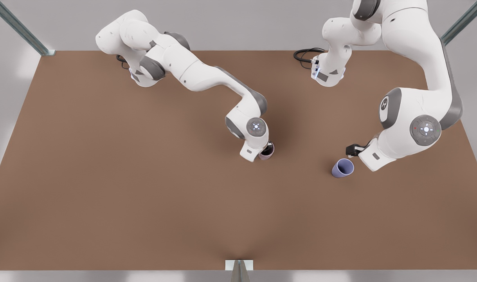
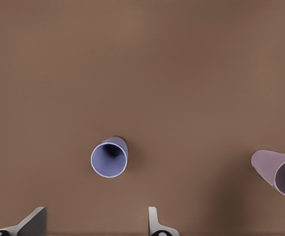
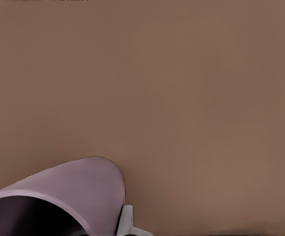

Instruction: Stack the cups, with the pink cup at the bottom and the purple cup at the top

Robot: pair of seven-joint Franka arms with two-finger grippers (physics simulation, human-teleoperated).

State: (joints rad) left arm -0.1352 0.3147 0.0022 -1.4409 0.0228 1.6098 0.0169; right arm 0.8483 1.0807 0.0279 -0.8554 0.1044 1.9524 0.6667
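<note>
The right gripper sits low at the pink cup, which I'll use as the landmark. From the right wrist view, one pale finger lies against the outside of the cup's wall while the mouth gapes dark beside it, so it looks like a pinch on the rim, one finger out and one presumably in. I can't see that inner finger, so that's my reading rather than a certainty. The cup appears tilted in that view, and whether its base rests on the brown table I cannot tell.

The left gripper hangs well away from the pink cup, toward the front view's right, its fingers spread wide with nothing between them. The purple cup stands upright just beside it, mouth up, apart from both fingers. In the left wrist view it sits a little ahead of the open jaws, not yet between them.

What worries me:
- A rim pinch on a thin tapered wall can let the pink cup swing or slip, leaving it leaning or on its side, a poor base.
- The left gripper may come down off-centre, and a fingertip landing on the purple cup's rim would tip it.
- Both arms must meet at the pink cup, so the wrists could collide.
- A tilted purple cup could jam instead of nesting.
</note>
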